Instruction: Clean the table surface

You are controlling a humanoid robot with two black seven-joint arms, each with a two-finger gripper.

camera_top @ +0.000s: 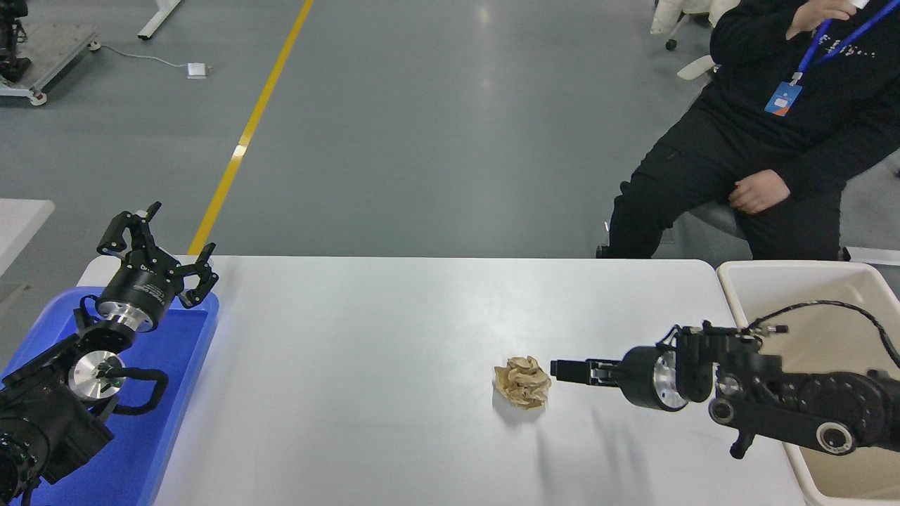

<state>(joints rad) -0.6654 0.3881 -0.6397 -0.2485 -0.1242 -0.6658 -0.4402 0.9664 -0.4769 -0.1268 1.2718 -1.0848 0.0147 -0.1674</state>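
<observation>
Lengthwise, the table surface (365, 365) runs left to right.

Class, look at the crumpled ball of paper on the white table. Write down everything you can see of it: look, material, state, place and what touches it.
The paper ball is light brown, like kraft or wrapping paper, crushed into a rough, lumpy wad with many folds and creases. It sits on the white table, right of the middle and towards the near edge, casting a small shadow beneath. Nothing but the table touches it. The right claw points at it from the right, its tip close beside it; no contact shows.
</observation>
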